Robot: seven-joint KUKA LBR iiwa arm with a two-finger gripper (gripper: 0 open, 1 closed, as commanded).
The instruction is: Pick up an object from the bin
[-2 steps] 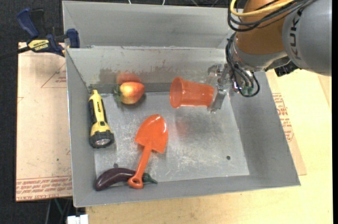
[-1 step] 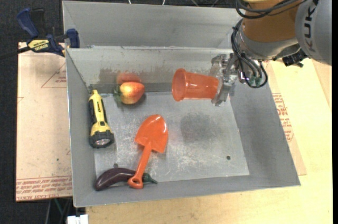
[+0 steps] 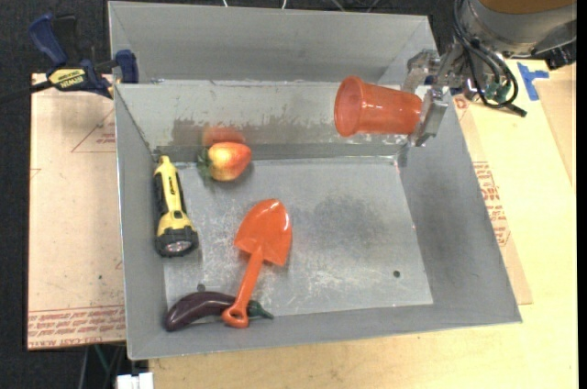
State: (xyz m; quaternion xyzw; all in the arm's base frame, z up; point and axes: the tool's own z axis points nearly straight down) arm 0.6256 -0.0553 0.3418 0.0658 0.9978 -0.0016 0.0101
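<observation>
Camera view: the gripper (image 3: 422,107) sits at the back right corner of the bin (image 3: 275,57), w/ the arm coming in from the right. Its fingers look pinched on the narrow base end of a see-through orange-red cup (image 3: 376,109), so the cup is the thing being picked. The cup seems to hang clear of the bin floor, in front of the back wall, near the right wall. It lies on its side, prob. because the grip is taken at the base from the right, leaving the rest sticking out sideways. Long axis runs approx. left-right across the view, wide mouth pointing left, base to the right at the fingers, w/ a slight downward tilt toward the base. The other items rest on the floor in the left half, well apart from the cup: a red-yellow apple (image 3: 227,161) by the back wall, a yellow flashlight (image 3: 171,208) along the left wall, an orange toy shovel (image 3: 260,250) mid-floor w/ blade up and handle toward the front, and a purple eggplant (image 3: 197,309) at the front, touching the shovel's handle end. Judged from this, the grasp is made and the lift is under way.
</observation>
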